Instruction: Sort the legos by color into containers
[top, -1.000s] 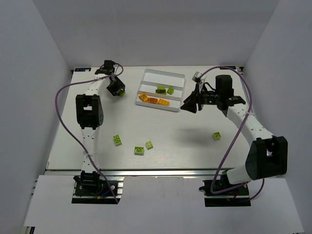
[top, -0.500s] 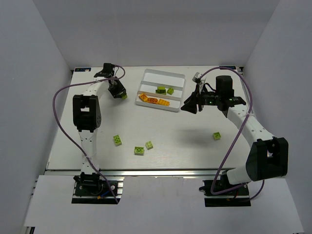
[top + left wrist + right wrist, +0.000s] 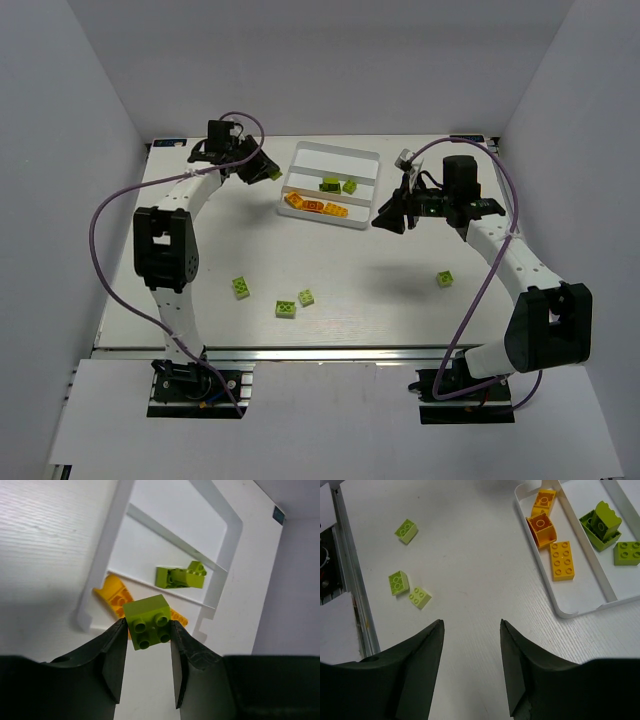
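My left gripper (image 3: pixel 266 171) hangs just left of the white tray (image 3: pixel 372 158), shut on a lime green lego (image 3: pixel 148 622) with its studs facing the camera. In the left wrist view the tray (image 3: pixel 227 545) lies below it, with orange legos (image 3: pixel 114 593) in the near slot and green legos (image 3: pixel 180 576) in the middle slot. My right gripper (image 3: pixel 386 217) is open and holds nothing, off the tray's right end. In the right wrist view its jaws (image 3: pixel 471 625) hover over bare table. The far slot looks empty.
Three loose green legos lie on the table at front left (image 3: pixel 241 287), (image 3: pixel 286 309), (image 3: pixel 306 297), and one at the right (image 3: pixel 444 278). The right wrist view shows the tray's corner (image 3: pixel 580 611) and those three legos (image 3: pixel 399 582). White walls enclose the table.
The left gripper has closed on the green lego and carried it up and right, toward the tray's left end. The right arm has hardly moved.
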### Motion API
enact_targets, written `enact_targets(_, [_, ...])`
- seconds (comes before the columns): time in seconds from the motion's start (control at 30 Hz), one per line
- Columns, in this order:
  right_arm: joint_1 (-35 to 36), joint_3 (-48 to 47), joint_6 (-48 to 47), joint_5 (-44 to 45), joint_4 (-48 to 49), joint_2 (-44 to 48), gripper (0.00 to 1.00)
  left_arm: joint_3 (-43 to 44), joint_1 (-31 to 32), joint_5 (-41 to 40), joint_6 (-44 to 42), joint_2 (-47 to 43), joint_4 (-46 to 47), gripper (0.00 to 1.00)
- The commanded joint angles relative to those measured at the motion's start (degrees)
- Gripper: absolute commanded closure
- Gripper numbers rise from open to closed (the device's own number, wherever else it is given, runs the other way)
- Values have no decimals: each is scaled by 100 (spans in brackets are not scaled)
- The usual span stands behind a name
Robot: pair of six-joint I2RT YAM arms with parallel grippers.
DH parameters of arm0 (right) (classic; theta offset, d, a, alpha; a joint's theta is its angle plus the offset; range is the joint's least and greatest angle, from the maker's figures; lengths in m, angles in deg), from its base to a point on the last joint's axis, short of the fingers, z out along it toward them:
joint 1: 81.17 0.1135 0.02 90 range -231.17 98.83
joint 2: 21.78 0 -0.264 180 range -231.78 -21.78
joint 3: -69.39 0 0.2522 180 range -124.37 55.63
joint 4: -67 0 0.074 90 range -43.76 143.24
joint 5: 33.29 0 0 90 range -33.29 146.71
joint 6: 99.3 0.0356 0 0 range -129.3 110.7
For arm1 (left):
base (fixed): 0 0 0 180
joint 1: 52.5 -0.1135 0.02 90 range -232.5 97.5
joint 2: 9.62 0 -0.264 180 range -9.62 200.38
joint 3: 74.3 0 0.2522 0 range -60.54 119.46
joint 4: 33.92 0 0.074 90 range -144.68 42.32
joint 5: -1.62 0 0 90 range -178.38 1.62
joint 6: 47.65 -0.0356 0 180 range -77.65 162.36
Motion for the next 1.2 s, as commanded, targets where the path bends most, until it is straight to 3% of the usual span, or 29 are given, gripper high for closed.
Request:
enact_targets(0.0, [-28,49,-9,42,-23,176,46,411,253,512,152,202,290,82])
enact_targets(0.3, [-28,163,-176,183,-94,290,45,1817,605,346,679,1459,290,78])
enact_targets(0.6, [-36,278,-238,262,-103,352,40,2750,719,56,864,2242,-18,46])
enact_targets(0.73, [-28,278,-334,288,-164,343,32,2795,719,99,855,2225,-53,40])
enact_targets(0.9, [-36,216,-413,358,-278,299,31,2742,719,231,846,2049,0,39])
enact_targets(1.0, [-54,120,-265,874,-401,229,34,2654,719,301,785,1655,53,44])
enact_targets(1.1, [-89,32,-167,1848,-751,123,43,2111,606,319,601,839,35,70])
enact_targets(1.13, [-124,32,-167,2088,-840,106,51,1848,605,285,513,575,26,76])
enact_targets(1.17, [-159,23,-202,2316,-980,62,56,1219,605,232,356,-45,9,83])
